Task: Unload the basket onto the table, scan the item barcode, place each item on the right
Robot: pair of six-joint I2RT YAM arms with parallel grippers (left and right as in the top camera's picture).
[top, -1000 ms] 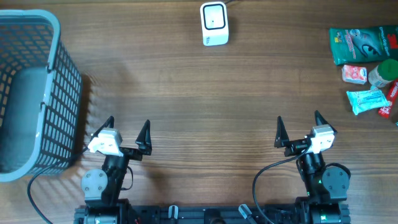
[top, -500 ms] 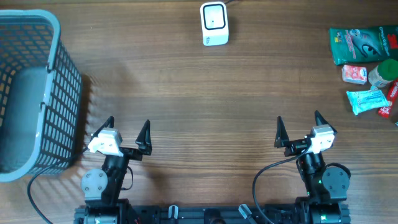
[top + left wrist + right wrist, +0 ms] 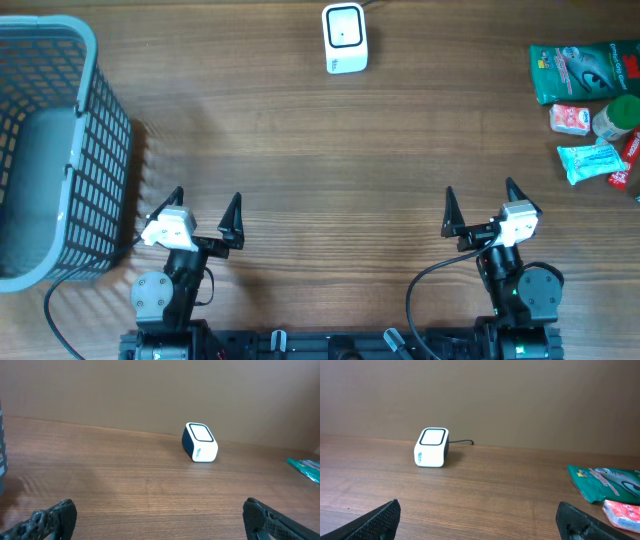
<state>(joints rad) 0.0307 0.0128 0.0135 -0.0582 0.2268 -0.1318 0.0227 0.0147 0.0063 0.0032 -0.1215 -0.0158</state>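
Across the table, same stillness, both grippers wide.

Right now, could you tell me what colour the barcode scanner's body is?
The barcode scanner is white with a dark navy side; the left wrist view shows it best.

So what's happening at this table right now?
Nothing is being handled yet. The left tool and right tool both sit open and empty at the near edge of the table. A white barcode scanner waits at the far side, packaged items lie in the right corner, and a grey basket stands on the left.
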